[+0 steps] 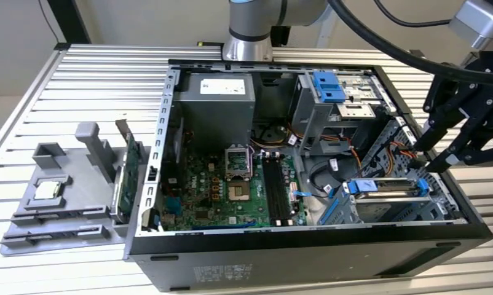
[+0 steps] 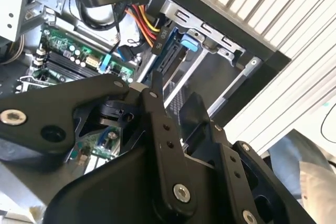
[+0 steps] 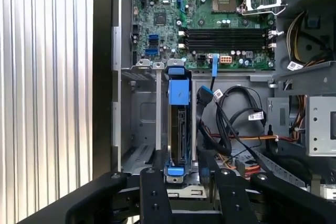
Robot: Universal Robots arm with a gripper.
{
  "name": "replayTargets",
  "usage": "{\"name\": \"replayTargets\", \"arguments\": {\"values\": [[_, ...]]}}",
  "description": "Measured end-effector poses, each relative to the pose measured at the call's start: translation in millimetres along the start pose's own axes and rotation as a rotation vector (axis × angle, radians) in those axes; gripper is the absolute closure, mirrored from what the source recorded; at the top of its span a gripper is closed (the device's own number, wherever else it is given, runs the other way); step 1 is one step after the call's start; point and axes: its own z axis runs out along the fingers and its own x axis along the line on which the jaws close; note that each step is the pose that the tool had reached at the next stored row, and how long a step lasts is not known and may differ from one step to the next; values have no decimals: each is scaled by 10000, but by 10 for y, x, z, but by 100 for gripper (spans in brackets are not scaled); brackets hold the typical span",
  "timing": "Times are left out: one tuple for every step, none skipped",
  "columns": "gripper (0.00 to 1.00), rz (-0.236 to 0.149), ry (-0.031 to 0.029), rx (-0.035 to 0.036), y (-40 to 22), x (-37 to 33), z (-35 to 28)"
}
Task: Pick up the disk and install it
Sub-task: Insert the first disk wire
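Note:
The disk, silver-grey with blue carrier rails, sits in the drive cage at the corner of the open computer case on the exterior view's right. In the first wrist view the disk is edge-on in its slot, a blue rail end on top. My gripper hangs just above the cage's outer end. It is open, with the black fingers standing either side of the disk's near end and a gap on both sides. Nothing is held.
The motherboard covers part of the case floor, with the power supply behind it. A second cage with a blue latch stands at the back. Loose cables lie beside the disk. A grey fixture holding a processor chip sits outside the case.

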Motion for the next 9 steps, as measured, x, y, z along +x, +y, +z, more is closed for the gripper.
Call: {"name": "replayTargets", "arguments": {"values": [[0, -24, 3, -1, -1, -1, 13], [0, -51, 7, -1, 1, -1, 26], [0, -79, 10, -1, 4, -2, 40], [0, -104, 11, 0, 6, -3, 56], [0, -125, 15, 2, 8, -5, 71], [0, -142, 17, 2, 9, -10, 87], [0, -153, 16, 3, 12, -16, 101], [0, -162, 16, 3, 14, -24, 113], [0, -167, 15, 3, 13, -37, 125]]}}
